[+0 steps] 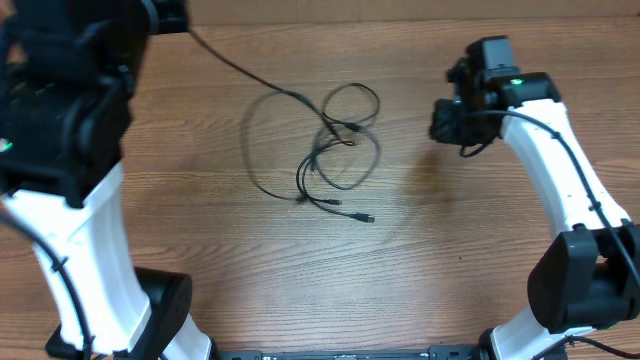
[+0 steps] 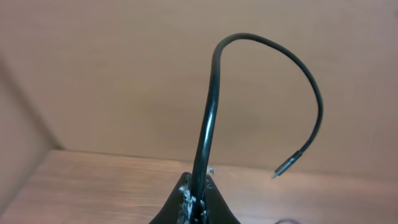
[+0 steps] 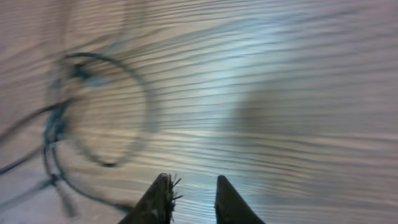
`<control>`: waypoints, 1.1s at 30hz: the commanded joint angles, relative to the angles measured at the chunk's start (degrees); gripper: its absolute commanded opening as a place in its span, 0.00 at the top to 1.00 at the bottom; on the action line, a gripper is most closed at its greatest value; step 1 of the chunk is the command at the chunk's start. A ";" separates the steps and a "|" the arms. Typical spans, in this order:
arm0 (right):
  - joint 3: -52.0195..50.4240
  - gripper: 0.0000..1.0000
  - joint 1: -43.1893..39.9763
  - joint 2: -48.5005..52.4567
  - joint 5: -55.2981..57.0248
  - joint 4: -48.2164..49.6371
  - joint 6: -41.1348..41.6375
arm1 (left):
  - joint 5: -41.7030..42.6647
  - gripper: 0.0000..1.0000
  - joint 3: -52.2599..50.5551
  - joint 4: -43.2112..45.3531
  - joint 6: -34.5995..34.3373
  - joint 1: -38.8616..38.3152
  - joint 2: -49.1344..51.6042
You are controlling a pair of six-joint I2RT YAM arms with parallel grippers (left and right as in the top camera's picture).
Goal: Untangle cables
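Several loops of thin black cables (image 1: 340, 150) heaped in one loose knot mid-worktop (image 1: 450, 260), with small plugs (image 1: 368, 217) trailing just below the knot. One strand running up and left from the knot to the left claw (image 2: 196, 190) — clamped tight on that cord a little back from its end, the free tail arching over and ending in a metal plug (image 2: 285, 168). Right claw (image 3: 193, 200) off to the right of the knot, above the wood, narrowly parted, nothing between its tips.

Likely very light, limp and a little springy, so prone to drag the whole knot along when pulled. Probably best pinched on a bare stretch of loop at the knot's edge, or close to a plug — not at the crossings.

Impossible to count the cords or to read which passes over which at the knot's centre. Right wrist view smeared by blur. Left claw cut off at the top corner of the overhead view.
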 commanded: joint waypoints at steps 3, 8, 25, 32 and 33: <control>0.90 0.83 -3.43 -1.44 -7.43 -0.17 0.22 | 4.15 0.96 0.96 0.17 -4.13 5.18 -2.91; 0.90 0.59 -1.66 -1.44 -28.81 0.17 -7.58 | 25.59 0.96 0.90 0.90 -3.39 5.44 -2.05; -1.14 0.09 13.94 -0.11 -23.45 12.37 36.41 | 39.32 0.96 0.92 4.28 -3.10 5.44 -0.87; -2.80 0.00 18.69 0.00 -16.59 13.60 57.59 | 39.10 0.96 0.92 3.85 -3.08 5.46 -0.87; -2.99 0.00 18.86 0.04 -16.46 13.70 60.19 | 39.10 0.96 0.92 3.78 -3.08 5.46 -0.87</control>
